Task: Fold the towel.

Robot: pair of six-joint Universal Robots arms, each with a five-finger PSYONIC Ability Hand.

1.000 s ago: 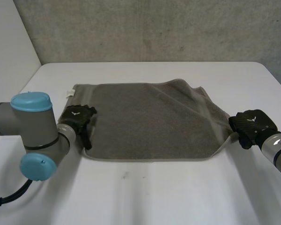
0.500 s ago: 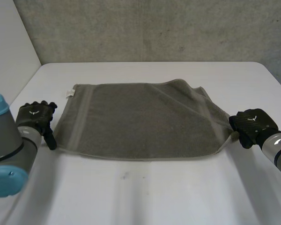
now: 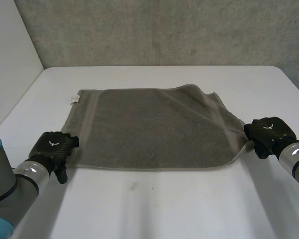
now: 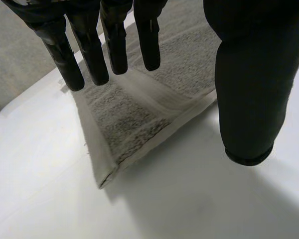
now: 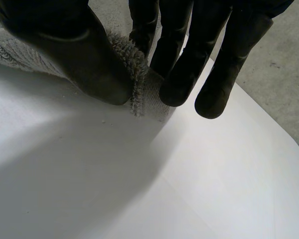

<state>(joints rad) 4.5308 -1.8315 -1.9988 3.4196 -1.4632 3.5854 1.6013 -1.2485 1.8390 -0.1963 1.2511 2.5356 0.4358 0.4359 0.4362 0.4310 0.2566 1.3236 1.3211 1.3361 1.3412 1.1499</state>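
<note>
You see a grey-brown towel [image 3: 154, 127] spread nearly flat on the white table [image 3: 164, 209], its right side rumpled.

open table [image 3: 164, 209] rings the towel [image 3: 154, 127], a wall [image 3: 164, 30] behind.

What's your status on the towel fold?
Left hand open over towel, near-left corner. Right hand pinching near-right corner. Towel spread, not yet folded. Nothing blocking.
</note>
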